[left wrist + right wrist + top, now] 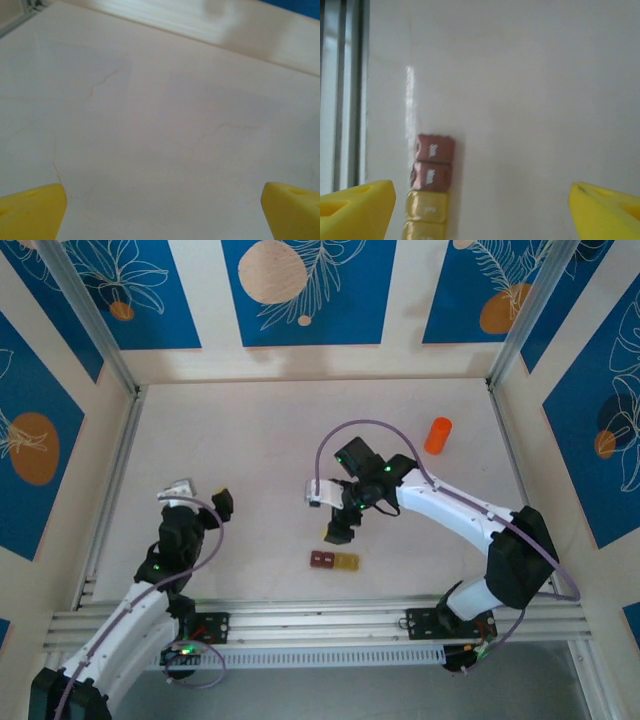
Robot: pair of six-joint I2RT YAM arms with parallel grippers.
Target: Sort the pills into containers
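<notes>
The containers (pixel 334 561), a joined brown and yellow strip, are found on the table (pixel 250 440) near its front edge. The right tool (pixel 340 531) is positioned just behind them, jaws spread wide and empty. The left tool (pixel 200 498) is set well apart, likewise spread and empty. An approach step is judged in hand; the strip must next be gripped.

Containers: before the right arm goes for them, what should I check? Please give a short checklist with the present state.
1. The right fingers stand open: ok.
2. The containers are centred between them: not ok, they lie near one finger.
3. Container lids open: cannot tell.
4. The left fingers are open, away from the containers: ok.
5. The bottle stands away from the containers: ok.
</notes>
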